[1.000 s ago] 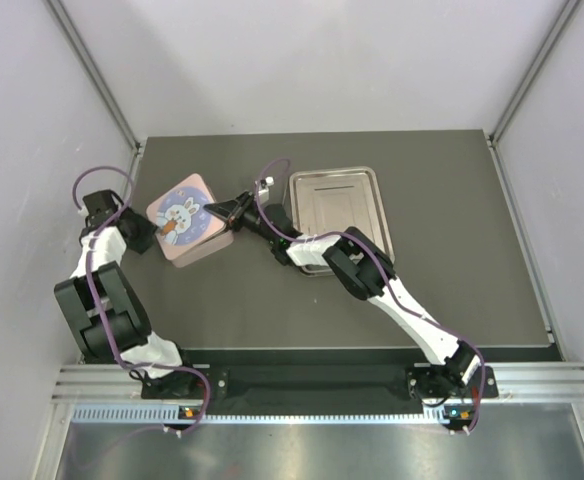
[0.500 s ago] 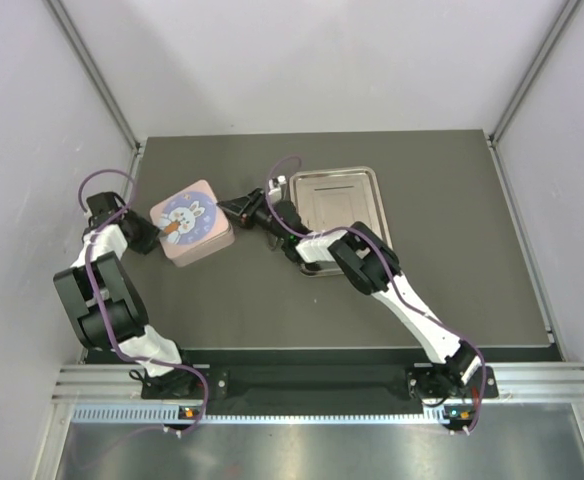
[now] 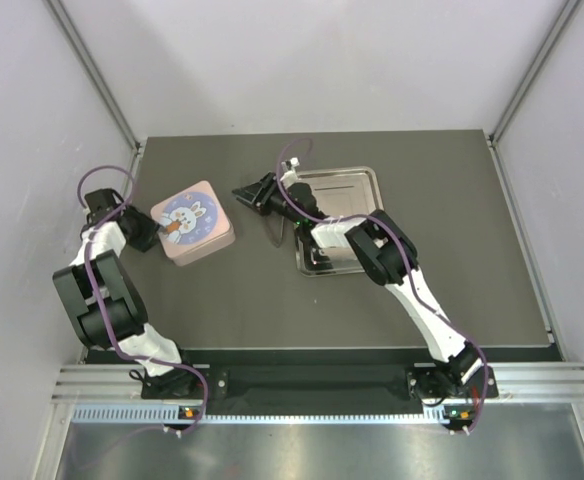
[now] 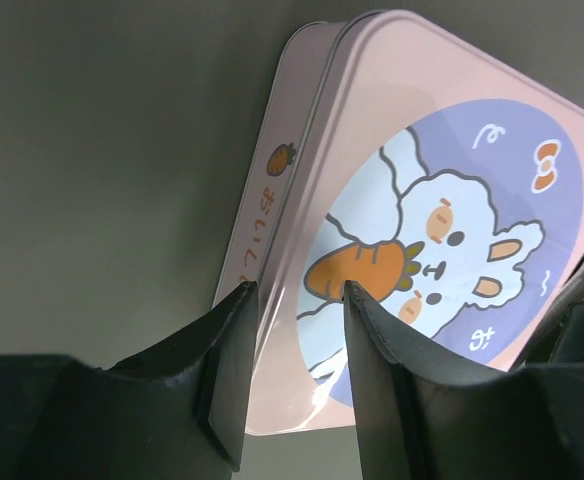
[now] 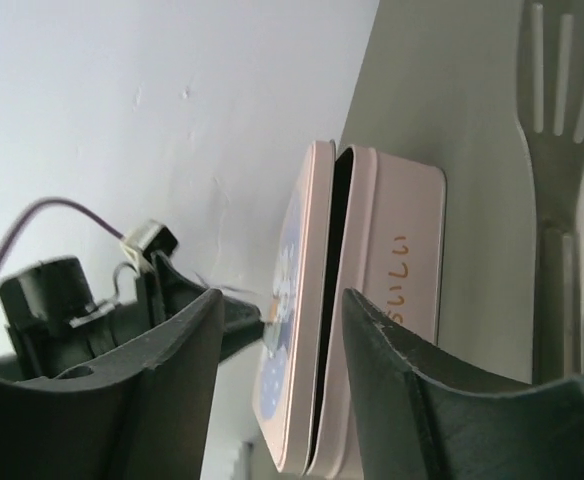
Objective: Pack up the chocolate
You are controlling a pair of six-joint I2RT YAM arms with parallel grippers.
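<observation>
– Since the left arm (image 3: 100, 305) is folded so tightly on its own side, where does its hand end up?

– Its thick links stack close above the base and the wrist hooks round at the far end. The left gripper (image 4: 297, 290) points rightward, low at the left edge of the pink tin (image 3: 194, 222).

– Is it holding the tin?

– I cannot tell. The fingers stand a narrow gap apart with the tin's near corner showing between them. Whether they press on it is unclear.

– And the right arm (image 3: 417, 300)?

– Stretched long. From its base at the near right it runs diagonally up and left and bends over the steel tray (image 3: 360, 190). The forearm then crosses the tray's left rim. The right gripper (image 3: 244, 194) points left over the table (image 3: 472, 250), between tray and tin. It is near the tin's far right corner but apart from it.

– How do its fingers stand?

– About half open, with nothing between them.

– How does the tin lie?

– Flat on the table with its rabbit lid (image 4: 442, 200) on. The right wrist view shows a dark slit between lid and base along one side. A slotted metal spatula (image 5: 557, 120) lies on the table beside the tin, apart from it.

– Where is the chocolate?

– No view shows a single piece, so I cannot say where it is.
</observation>
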